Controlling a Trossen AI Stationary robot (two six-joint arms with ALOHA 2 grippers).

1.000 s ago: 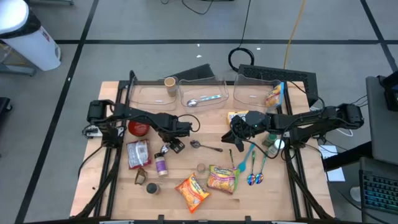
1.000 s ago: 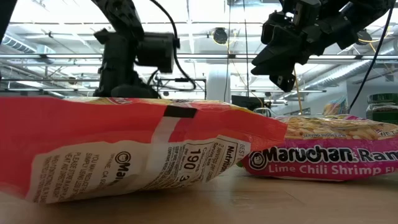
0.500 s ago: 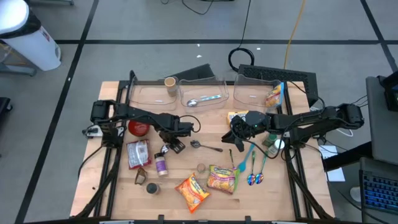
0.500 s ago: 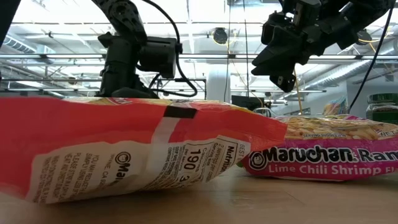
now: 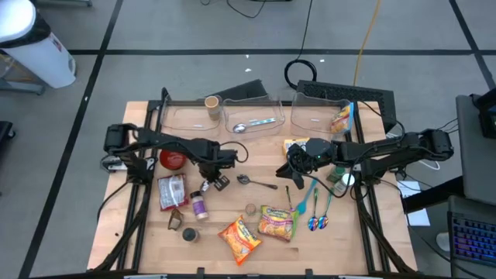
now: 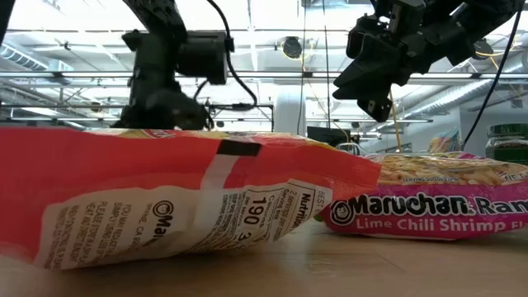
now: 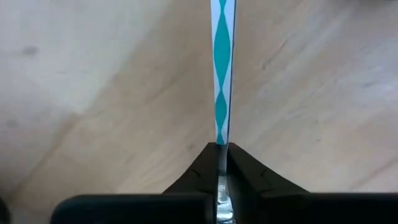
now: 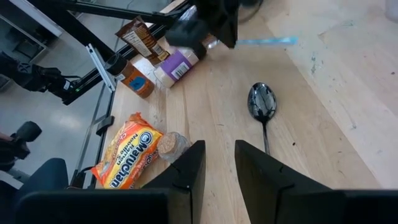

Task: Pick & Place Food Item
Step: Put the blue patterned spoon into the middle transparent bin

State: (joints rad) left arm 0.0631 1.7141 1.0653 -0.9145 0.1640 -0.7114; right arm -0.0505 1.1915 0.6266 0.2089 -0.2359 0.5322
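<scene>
- Thin strip point(image 7: 221, 68) at upper centre of the left wrist view: white with teal diamond shapes
- Ramen packet point(image 6: 429, 206) at lower right of the low view: pink, white lettering
- Noodle packet point(image 6: 165, 198) at left of the low view: red-orange with a white panel
- Table point(image 5: 232, 205): pale wood
- Small jar point(image 8: 177, 65) at upper centre of the right wrist view: purple label
- Spoon point(image 8: 262, 102): shiny dark metal

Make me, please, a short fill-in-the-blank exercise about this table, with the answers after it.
1. The left gripper is ___ on a thin teal-and-white strip.
2. A metal ___ lies in the middle clear bin.
3. The pink noodle packet reads "Lime Chili ___".
4. The right gripper holds ___.
Answers: shut; spoon; Shrimp; nothing.
</scene>
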